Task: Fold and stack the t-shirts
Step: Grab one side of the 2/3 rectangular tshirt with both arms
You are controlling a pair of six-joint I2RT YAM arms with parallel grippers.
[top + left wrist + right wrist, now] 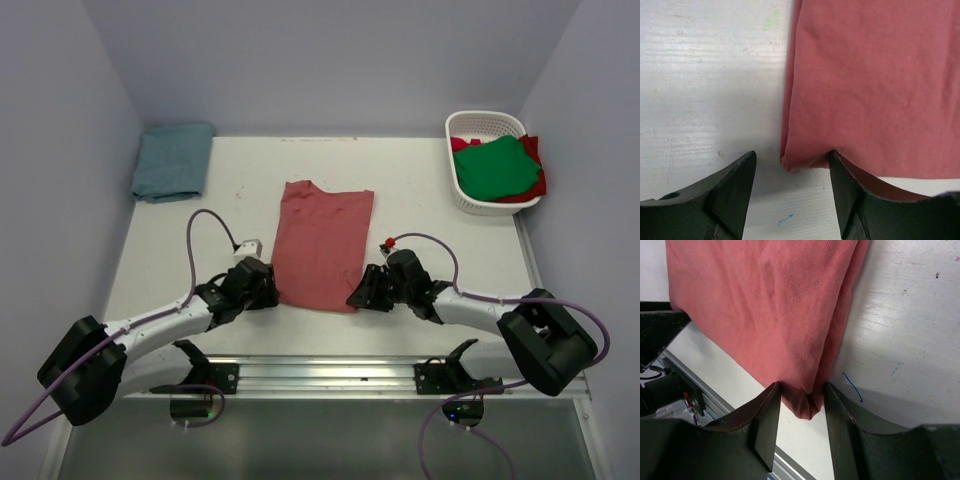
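Brick-red t-shirt [322,245] lies flat, left gripper [792,156] open astride one corner, right gripper [801,388] closing around another.

Item one: a white slotted plastic basket [485,117], oval, stands upright at the far right corner. It rests on a white painted tabletop [420,190], worn, bearing short blue pen marks [852,387] and a faint green smear [771,19]. A silver aluminium rail [330,372] runs along the near edge. Pale lavender walls [330,60] enclose three sides.
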